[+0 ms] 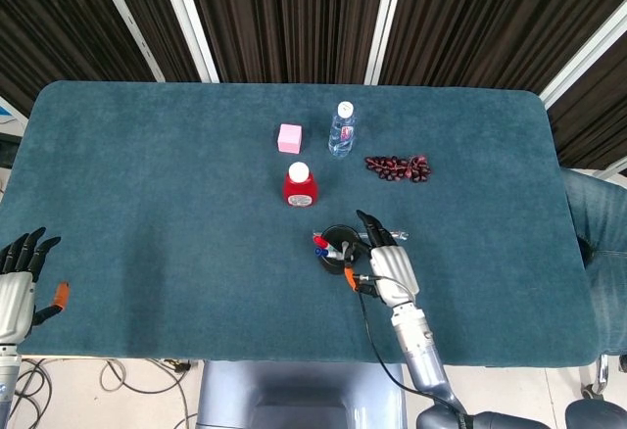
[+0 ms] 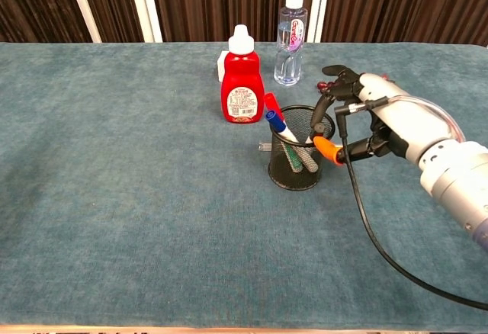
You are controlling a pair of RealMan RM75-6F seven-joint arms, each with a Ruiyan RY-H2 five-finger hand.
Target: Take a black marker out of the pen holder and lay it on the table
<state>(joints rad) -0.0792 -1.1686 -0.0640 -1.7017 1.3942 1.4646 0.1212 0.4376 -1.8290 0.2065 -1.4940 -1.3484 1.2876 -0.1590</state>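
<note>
Your hands are working over a wide desk covered in teal felt (image 1: 147, 174). Your right hand (image 2: 381, 124) is hovering just beside the round black wire-mesh pen holder (image 2: 300, 151), on its right, with dark fingertips (image 2: 318, 120) dipping over the rim and its orange-tipped thumb (image 2: 328, 149) pressing near the holder's outer wall. Whether those fingers are pinching a marker I cannot tell. The black marker is sitting somewhere inside that holder, hidden by the fingers; only a red-capped marker (image 2: 272, 107) and a blue-capped marker (image 2: 277, 123) are plainly sticking up on the far side from your hand. Beyond the holder, to the hand's left, a red squeeze bottle with a white cap (image 2: 242, 88) is standing, and a clear plastic water bottle (image 2: 290, 40) is standing behind it. Your left hand (image 1: 17, 287) is hovering at the desk's near left corner, fingers spread, holding nothing.
</note>
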